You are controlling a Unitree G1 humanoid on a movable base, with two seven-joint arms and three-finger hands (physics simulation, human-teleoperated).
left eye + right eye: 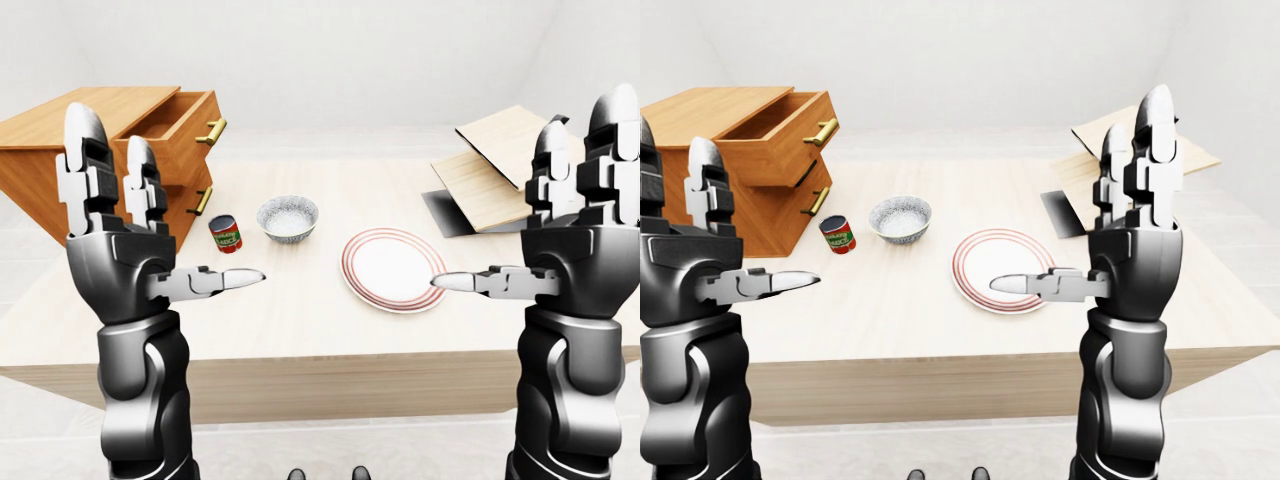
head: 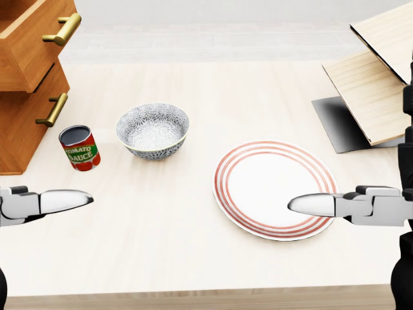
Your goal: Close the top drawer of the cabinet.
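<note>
A wooden cabinet [image 1: 700, 170] stands on the table at the upper left of all views. Its top drawer [image 1: 780, 140] is pulled out, with a brass handle [image 1: 822, 131]; the lower drawer [image 2: 26, 123] is in. My left hand [image 1: 150, 240] is raised, fingers spread open, empty, below and right of the cabinet in the left-eye view. My right hand [image 1: 1110, 240] is raised and open too, empty, far right of the cabinet, over the plate's right side.
On the light table [image 2: 193, 252] stand a tomato sauce can [image 2: 80, 148], a patterned bowl [image 2: 153, 130] and a red-rimmed plate [image 2: 275, 187]. A rack of slanted wooden boards stands at the upper right.
</note>
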